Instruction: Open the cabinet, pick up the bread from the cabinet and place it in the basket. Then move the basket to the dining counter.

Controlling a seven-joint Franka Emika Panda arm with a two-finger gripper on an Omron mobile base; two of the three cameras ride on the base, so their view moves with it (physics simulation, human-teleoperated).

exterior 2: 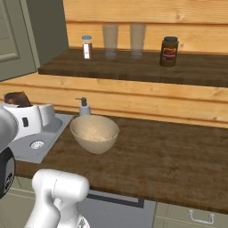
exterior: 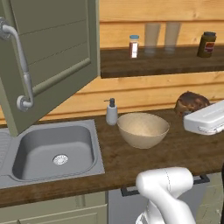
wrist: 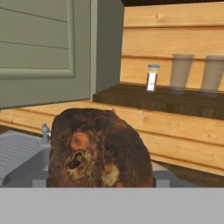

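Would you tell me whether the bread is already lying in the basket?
No, the basket is empty, and the bread sits in the gripper.

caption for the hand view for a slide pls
Bread held in the gripper, with the open cabinet door and shelf behind.

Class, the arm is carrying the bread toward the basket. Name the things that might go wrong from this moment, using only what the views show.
1. The bread is wide and rough, so the gripper may hold it poorly and let it slip onto the worktop before it reaches the basket.
2. The soap dispenser stands close behind the basket, so a swing could knock it over.
3. The cabinet door hangs open over the sink, so the arm may strike it.
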